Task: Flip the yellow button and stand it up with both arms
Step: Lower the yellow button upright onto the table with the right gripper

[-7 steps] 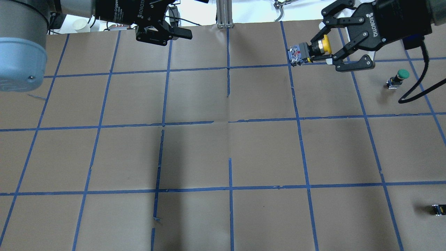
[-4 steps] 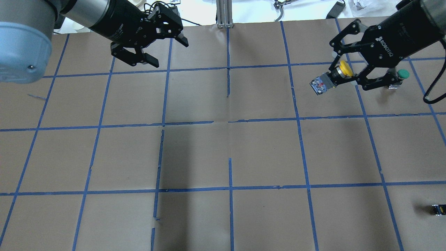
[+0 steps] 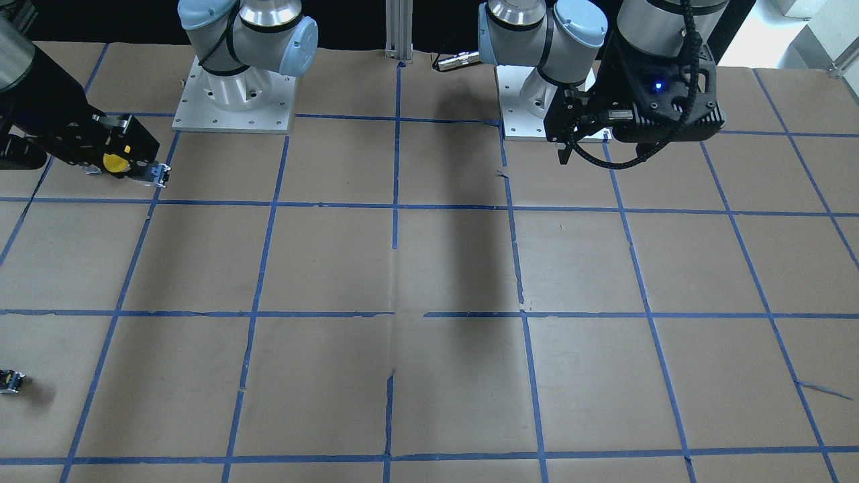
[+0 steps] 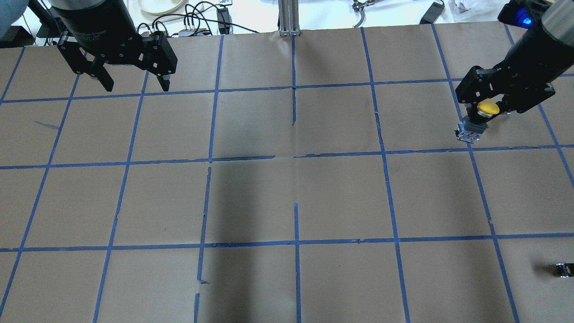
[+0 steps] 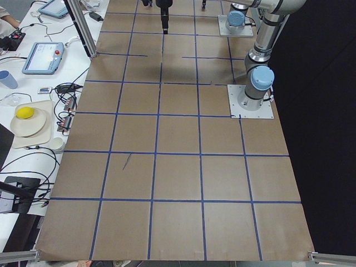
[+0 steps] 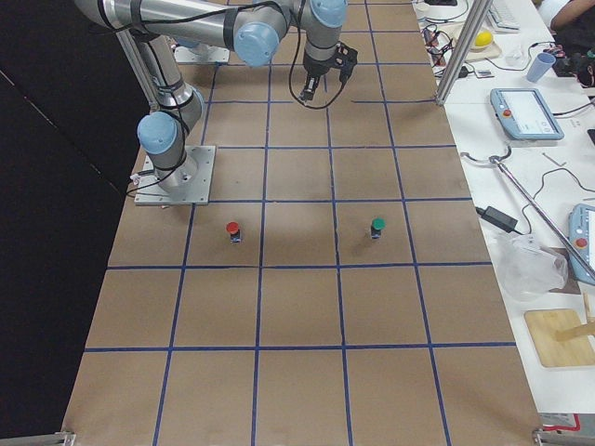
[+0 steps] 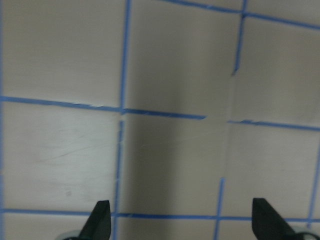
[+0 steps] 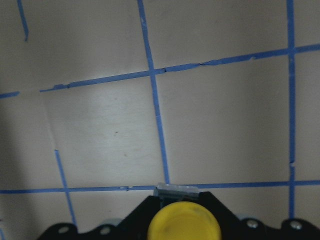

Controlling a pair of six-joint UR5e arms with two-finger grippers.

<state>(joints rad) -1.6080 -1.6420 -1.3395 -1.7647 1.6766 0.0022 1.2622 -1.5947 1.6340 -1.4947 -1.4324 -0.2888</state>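
Observation:
The yellow button is held in my right gripper, which is shut on it below the cap. The cap faces up and the grey-black body points down well clear of the table. It also shows in the front-facing view and in the right wrist view. My left gripper is open and empty, pointing down over the far left of the table. Its fingertips frame bare paper in the left wrist view.
A tiny dark block with a yellow spot lies at the right edge of the brown gridded table. A green-capped button and a red-capped button stand in the exterior right view. Cables and a post line the top edge.
My right gripper has carried the yellow button right and lower in the view, turning it from sideways to cap-up. My left gripper has swung left and turned to point downward. The green button is now hidden overhead.

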